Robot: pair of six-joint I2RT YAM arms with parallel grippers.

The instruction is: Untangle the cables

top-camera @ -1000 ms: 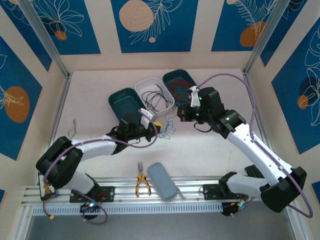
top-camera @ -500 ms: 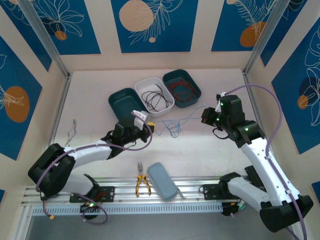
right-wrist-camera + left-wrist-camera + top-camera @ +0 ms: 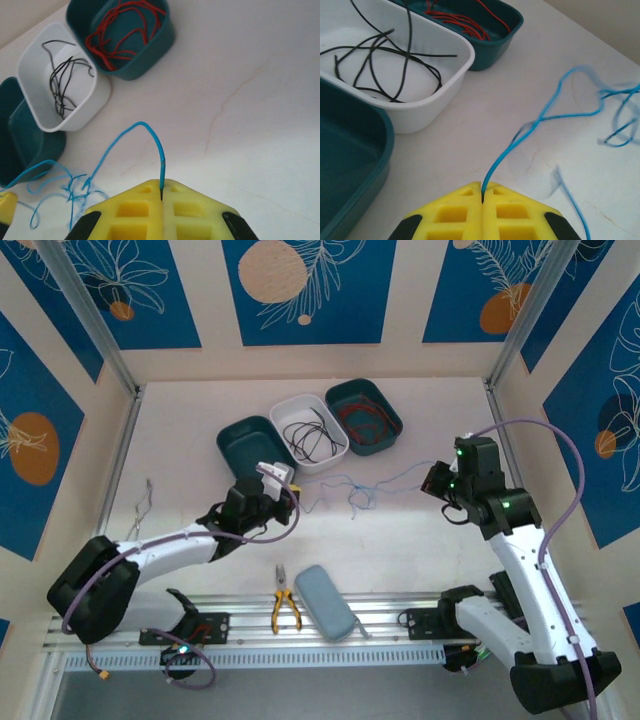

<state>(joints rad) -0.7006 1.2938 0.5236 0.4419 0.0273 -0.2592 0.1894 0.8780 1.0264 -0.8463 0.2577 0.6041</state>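
Thin blue cables (image 3: 352,494) lie in a loose tangle across the middle of the table, stretched between both grippers. My left gripper (image 3: 293,492) is at the tangle's left end. In the left wrist view its yellow fingers (image 3: 465,210) are shut on a blue cable (image 3: 540,119) that runs out toward the loops. My right gripper (image 3: 432,478) is at the right end. In the right wrist view it (image 3: 161,192) is shut on a blue cable end (image 3: 116,144) that arches left into the knot (image 3: 70,192).
Three bins stand at the back: an empty dark teal one (image 3: 248,443), a white one (image 3: 310,430) with black cables, a teal one (image 3: 363,415) with red cables. Yellow-handled pliers (image 3: 285,608) and a grey case (image 3: 327,602) lie at the near edge.
The right gripper has moved right and nearer, away from the bins, drawing its blue cable out. The left gripper has shifted slightly left. The tangle between them is more spread out.
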